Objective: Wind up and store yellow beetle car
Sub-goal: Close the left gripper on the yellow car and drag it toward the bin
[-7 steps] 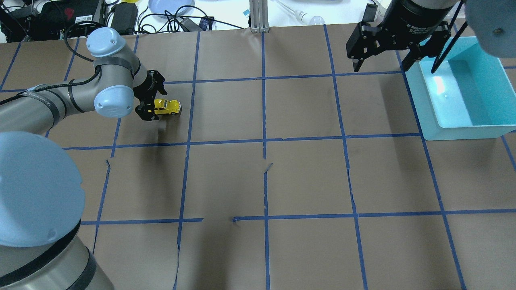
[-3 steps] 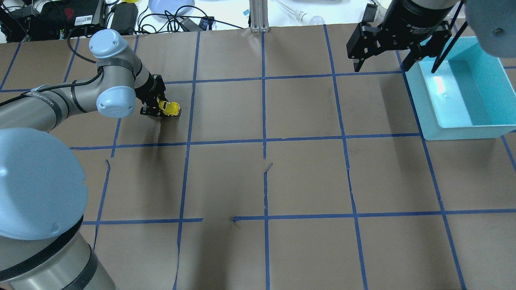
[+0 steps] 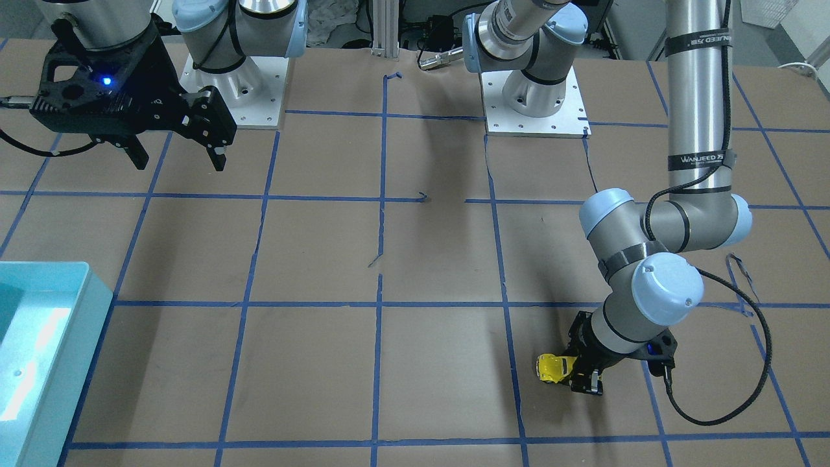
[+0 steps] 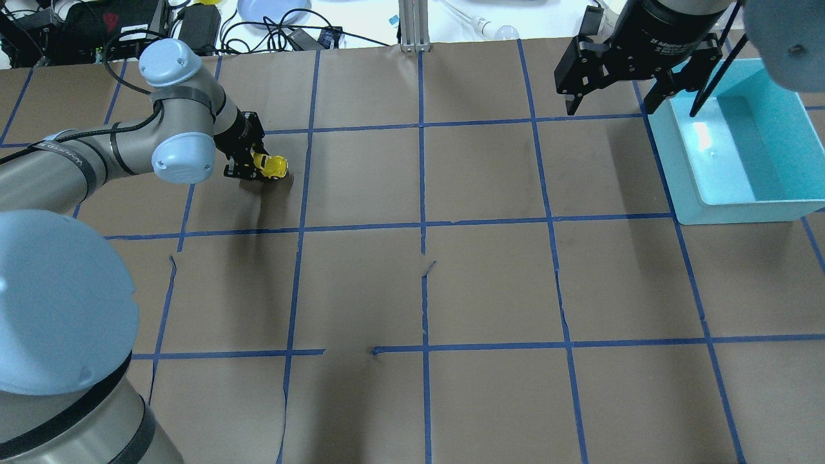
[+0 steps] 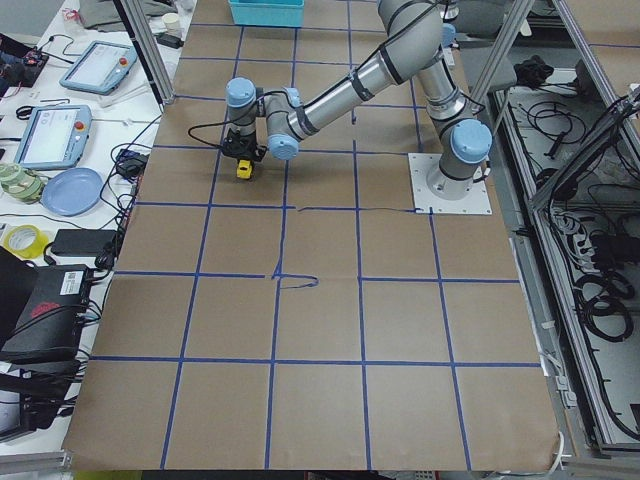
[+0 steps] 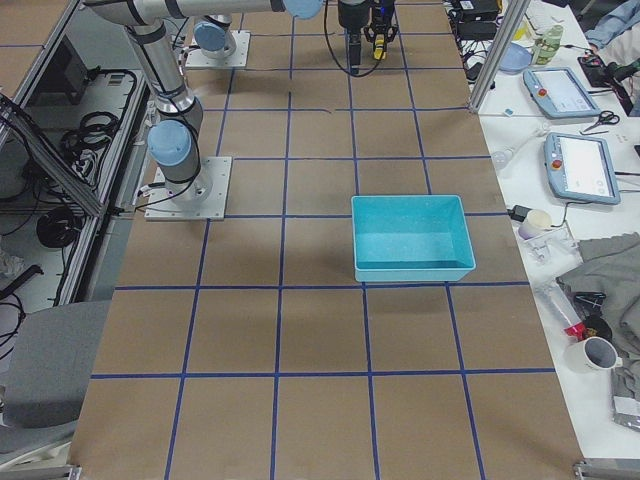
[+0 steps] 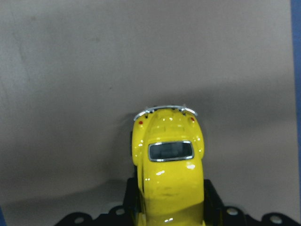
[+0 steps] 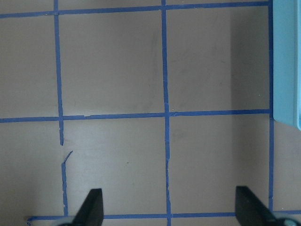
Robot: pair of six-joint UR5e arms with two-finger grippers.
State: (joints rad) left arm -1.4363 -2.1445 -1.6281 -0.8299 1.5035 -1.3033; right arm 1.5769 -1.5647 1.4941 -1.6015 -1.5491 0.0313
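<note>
The yellow beetle car (image 4: 275,166) is at the table's far left, and in the left wrist view (image 7: 169,174) its rear window and chrome bumper point away from the camera. My left gripper (image 4: 250,165) is shut on the car's sides and holds it low over the brown paper; I cannot tell whether the wheels touch. The car also shows in the front-facing view (image 3: 552,368), beside the gripper (image 3: 581,379). My right gripper (image 4: 609,106) is open and empty, high beside the turquoise bin (image 4: 735,209); its fingertips (image 8: 91,209) stand wide apart.
The turquoise bin (image 3: 61,272) stands at the table's far right and is empty (image 6: 410,270). Blue tape lines cross the brown paper. Cables, a blue plate (image 4: 271,9) and tablets (image 5: 50,135) lie beyond the far edge.
My left gripper has closed on the car's sides, and the arm has shifted slightly towards the far edge with it. The right arm has not moved.
</note>
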